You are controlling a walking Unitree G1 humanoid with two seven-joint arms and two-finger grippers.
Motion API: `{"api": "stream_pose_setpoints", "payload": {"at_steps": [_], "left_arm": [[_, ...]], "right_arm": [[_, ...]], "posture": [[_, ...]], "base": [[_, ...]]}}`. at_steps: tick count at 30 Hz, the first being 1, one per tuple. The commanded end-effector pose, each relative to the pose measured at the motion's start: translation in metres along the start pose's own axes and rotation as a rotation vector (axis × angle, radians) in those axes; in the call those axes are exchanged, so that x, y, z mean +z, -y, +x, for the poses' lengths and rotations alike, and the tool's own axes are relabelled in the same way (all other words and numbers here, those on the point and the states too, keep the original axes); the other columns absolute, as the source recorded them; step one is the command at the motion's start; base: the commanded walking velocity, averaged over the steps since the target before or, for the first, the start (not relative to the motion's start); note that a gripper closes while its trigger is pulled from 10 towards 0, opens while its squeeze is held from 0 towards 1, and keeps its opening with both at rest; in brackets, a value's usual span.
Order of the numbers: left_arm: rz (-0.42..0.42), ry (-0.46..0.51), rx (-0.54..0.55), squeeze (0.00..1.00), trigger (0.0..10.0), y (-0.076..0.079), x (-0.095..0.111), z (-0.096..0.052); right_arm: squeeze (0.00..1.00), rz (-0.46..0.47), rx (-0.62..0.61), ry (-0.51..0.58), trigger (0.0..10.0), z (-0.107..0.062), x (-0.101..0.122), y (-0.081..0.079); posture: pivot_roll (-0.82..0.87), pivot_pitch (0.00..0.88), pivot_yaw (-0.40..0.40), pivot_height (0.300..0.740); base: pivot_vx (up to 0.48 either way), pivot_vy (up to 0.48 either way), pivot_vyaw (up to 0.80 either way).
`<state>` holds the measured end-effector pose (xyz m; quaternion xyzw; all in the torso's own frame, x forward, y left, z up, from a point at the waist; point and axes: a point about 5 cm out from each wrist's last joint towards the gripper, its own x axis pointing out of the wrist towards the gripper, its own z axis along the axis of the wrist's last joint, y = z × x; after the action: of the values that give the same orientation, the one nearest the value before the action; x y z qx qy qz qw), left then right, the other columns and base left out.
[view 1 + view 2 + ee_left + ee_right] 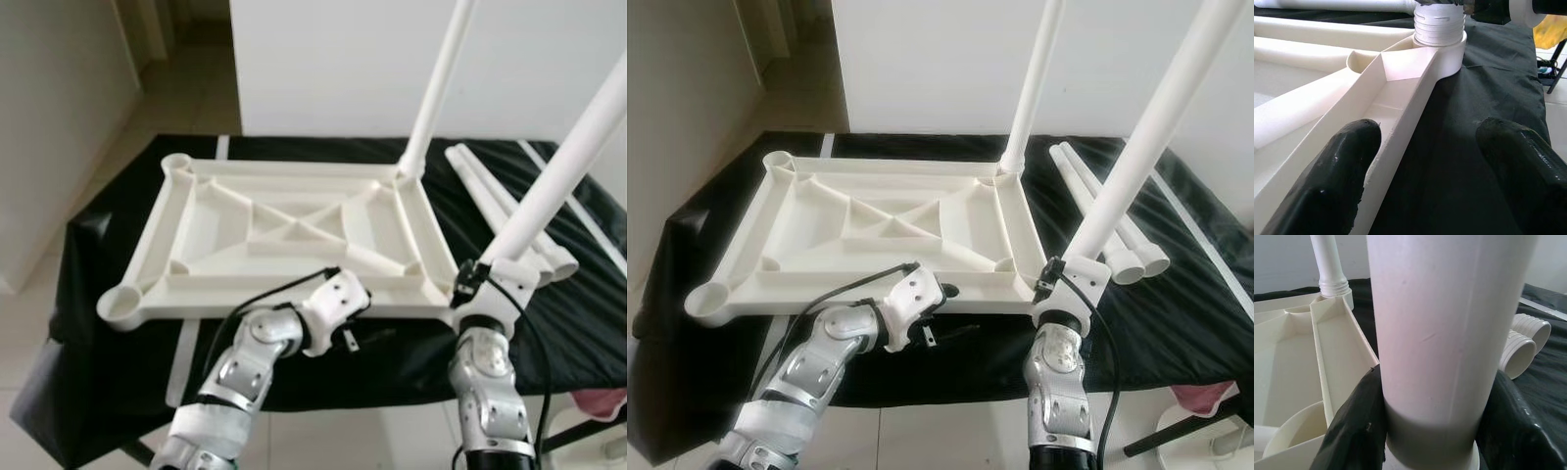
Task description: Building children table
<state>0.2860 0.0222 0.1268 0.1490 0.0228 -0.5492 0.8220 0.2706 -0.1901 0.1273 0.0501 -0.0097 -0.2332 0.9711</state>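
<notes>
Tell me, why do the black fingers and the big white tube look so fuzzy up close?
Left wrist view: the left gripper has its black rubbery fingers so near the lens that they blur, while the white plastic tabletop frame behind stays sharper. Right wrist view: the white plastic table leg, held by the right gripper, looks soft and washed out. Head views: bright, slightly hazy daylight.

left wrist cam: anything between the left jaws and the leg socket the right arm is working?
Only the tabletop's rim rail and bare black cloth run from the open left gripper to the threaded leg; seen in left wrist view.
</notes>
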Motion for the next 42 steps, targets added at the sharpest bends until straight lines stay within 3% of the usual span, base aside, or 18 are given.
{"api": "stream_pose_setpoints", "payload": {"at_steps": [1,3,4,13,16,19,20,21,28,30,31,32,42], "left_arm": [[-0.007,0.003,0.112,0.00,10.0,-0.006,0.002,0.001],[-0.007,0.003,0.112,0.00,10.0,-0.006,0.002,0.001],[-0.007,0.004,0.118,0.00,10.0,-0.007,0.003,0.000],[-0.002,0.003,0.117,0.00,10.0,-0.007,0.003,0.000],[0.005,0.004,0.112,0.00,10.0,-0.007,0.004,0.001],[0.008,0.005,0.111,0.00,10.0,-0.007,0.004,0.001],[0.013,0.006,0.109,0.00,10.0,-0.007,0.005,0.002],[0.017,0.006,0.103,0.00,10.0,-0.007,0.006,0.003],[0.051,-0.010,0.051,0.00,10.0,-0.001,0.004,0.006],[0.056,-0.011,-0.024,0.00,10.0,0.008,0.003,0.005],[0.056,-0.011,-0.024,0.00,10.0,0.008,0.003,0.005],[0.070,-0.033,-0.056,0.00,10.0,0.011,0.000,0.005],[0.095,-0.067,-0.071,0.00,10.0,0.011,-0.005,0.004]], "right_arm": [[0.00,0.023,-0.060,-0.118,10.0,-0.008,-0.023,0.006],[0.00,0.023,-0.060,-0.118,10.0,-0.008,-0.023,0.006],[1.00,0.030,-0.053,-0.102,10.0,-0.008,-0.020,0.004],[1.00,0.047,0.034,-0.053,10.0,-0.003,-0.012,0.005],[1.00,-0.009,0.167,-0.012,10.0,0.002,-0.009,0.012],[1.00,-0.030,0.197,-0.007,10.0,0.003,-0.009,0.015],[0.04,-0.059,0.250,-0.002,10.0,0.005,-0.009,0.022],[0.00,-0.084,0.305,0.002,10.0,0.008,-0.009,0.027],[0.00,-0.130,0.425,-0.004,10.0,0.020,-0.009,0.041],[0.00,-0.162,0.538,0.012,10.0,0.025,-0.003,0.042],[0.00,-0.162,0.538,0.012,10.0,0.025,-0.003,0.042],[0.00,-0.175,0.630,0.021,10.0,0.028,0.002,0.042],[0.00,-0.232,0.787,0.030,10.0,0.040,0.009,0.042]], "posture": [[0.03,0.000,-0.015,0.740],[0.03,0.000,-0.015,0.740],[0.03,0.000,-0.015,0.740],[0.03,0.000,-0.013,0.740],[0.02,0.000,-0.012,0.740],[0.02,0.000,-0.012,0.740],[0.02,0.000,-0.010,0.740],[0.02,0.000,-0.006,0.740],[0.01,0.000,-0.002,0.740],[0.01,0.000,0.002,0.740],[0.01,0.000,0.002,0.740],[0.01,0.000,0.003,0.740],[0.02,0.000,0.016,0.740]], "base": [[0.000,0.000,0.00],[0.000,0.000,0.00],[0.000,0.000,0.00],[0.000,0.000,0.00],[0.000,0.000,0.00],[0.000,0.000,0.00],[0.000,0.000,0.00],[0.000,0.000,0.00],[0.000,0.000,0.00],[0.000,0.000,0.00],[0.000,0.000,0.00],[0.000,0.000,0.00],[0.000,0.000,0.00]]}}
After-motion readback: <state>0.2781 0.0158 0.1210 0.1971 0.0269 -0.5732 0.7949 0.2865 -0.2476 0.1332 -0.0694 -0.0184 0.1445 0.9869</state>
